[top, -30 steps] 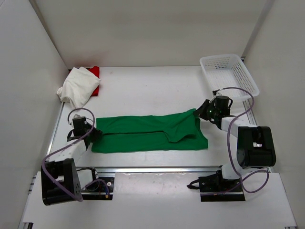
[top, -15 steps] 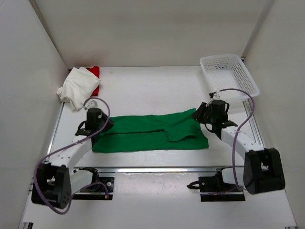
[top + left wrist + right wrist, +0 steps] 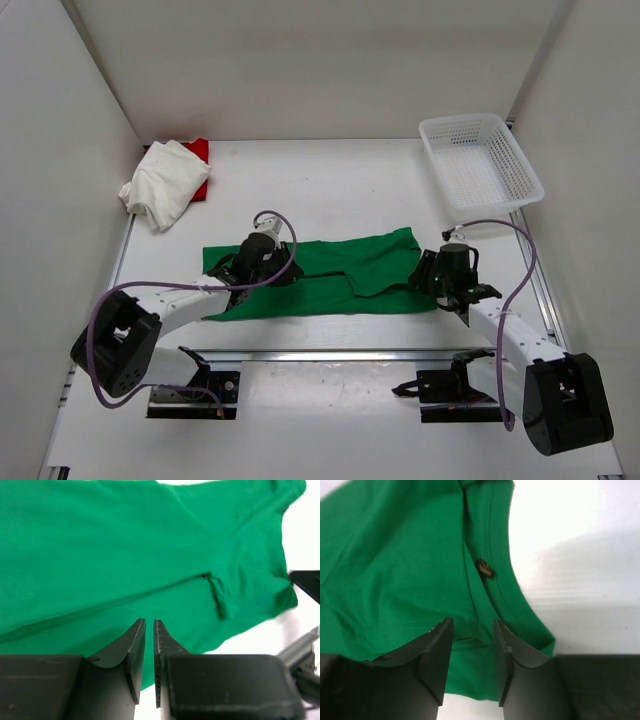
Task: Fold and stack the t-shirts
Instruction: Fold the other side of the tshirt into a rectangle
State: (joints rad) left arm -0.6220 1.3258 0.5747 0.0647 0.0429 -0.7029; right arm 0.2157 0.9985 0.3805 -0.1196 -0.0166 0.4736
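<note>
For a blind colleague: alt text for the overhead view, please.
A green t-shirt lies flat mid-table, left gripper over its left half, right gripper at its right edge. A white t-shirt, red t-shirt and basket sit behind.

Open worktop (image 3: 330,185) stretches beyond the green t-shirt (image 3: 330,272), passable between the white t-shirt (image 3: 162,182), heaped on the red t-shirt (image 3: 201,150) at the far left, and the basket (image 3: 480,160) at the far right. Enclosure walls (image 3: 300,70) bound the back and both flanks.

Bright, diffuse light from above; shadows are faint and soft. The top view is sharp. In the wrist views the table (image 3: 580,520) glares washed-out white.
</note>
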